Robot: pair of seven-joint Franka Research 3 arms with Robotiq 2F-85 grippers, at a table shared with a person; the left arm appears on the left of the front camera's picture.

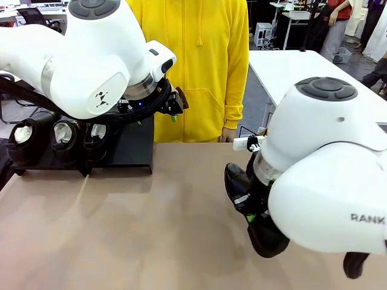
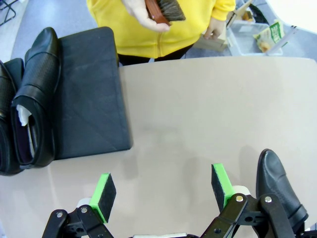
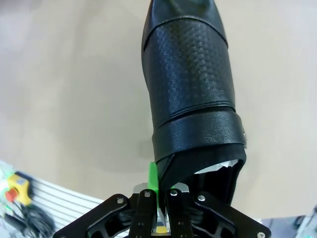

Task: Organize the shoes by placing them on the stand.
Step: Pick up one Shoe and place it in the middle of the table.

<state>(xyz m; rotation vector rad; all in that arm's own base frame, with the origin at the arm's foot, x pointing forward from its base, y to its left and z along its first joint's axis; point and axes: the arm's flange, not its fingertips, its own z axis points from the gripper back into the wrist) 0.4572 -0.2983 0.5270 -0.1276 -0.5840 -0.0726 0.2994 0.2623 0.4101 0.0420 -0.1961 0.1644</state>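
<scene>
Three black glossy shoes with white paper inside sit side by side on the left part of the black stand. In the left wrist view the shoes lie beside the stand's bare right panel. My left gripper hangs open above the tan table, near the stand's right end. My right gripper is shut on the side rim of another black shoe, which it holds just above the table at the right; its toe also shows in the left wrist view.
A person in a yellow hoodie stands at the far edge and holds a small brown brush in one hand. A clear bin with small items sits beyond the table's far right. The tan tabletop stretches between the arms.
</scene>
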